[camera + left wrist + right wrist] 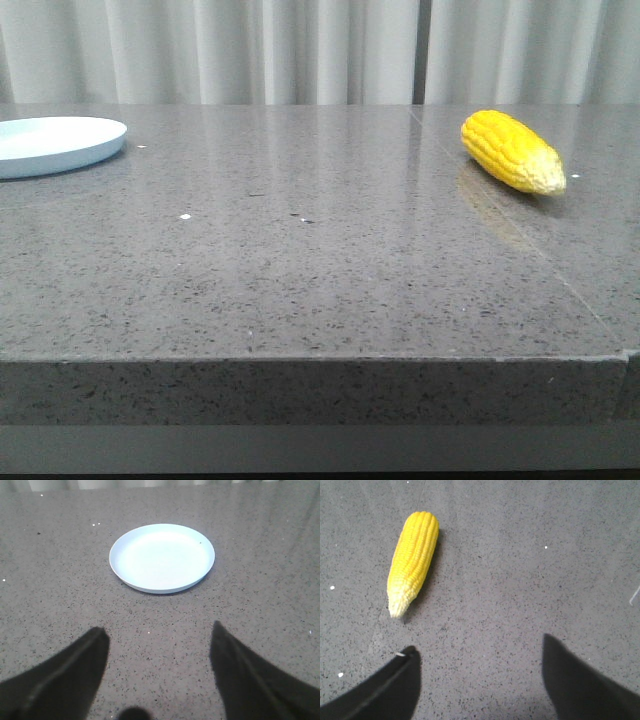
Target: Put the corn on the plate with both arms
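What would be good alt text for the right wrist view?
A yellow corn cob lies on a grey speckled table, its pale tip pointing toward the camera. The right pincer is open, its two dark fingers spread above the bare tabletop, off to one side of the corn and not touching it.

The front view looks low and forward across the tabletop toward curtains. Each of the 2 wrist views looks slantwise across the tabletop from well above. The left shares the plate with the front view; the right shares the corn.
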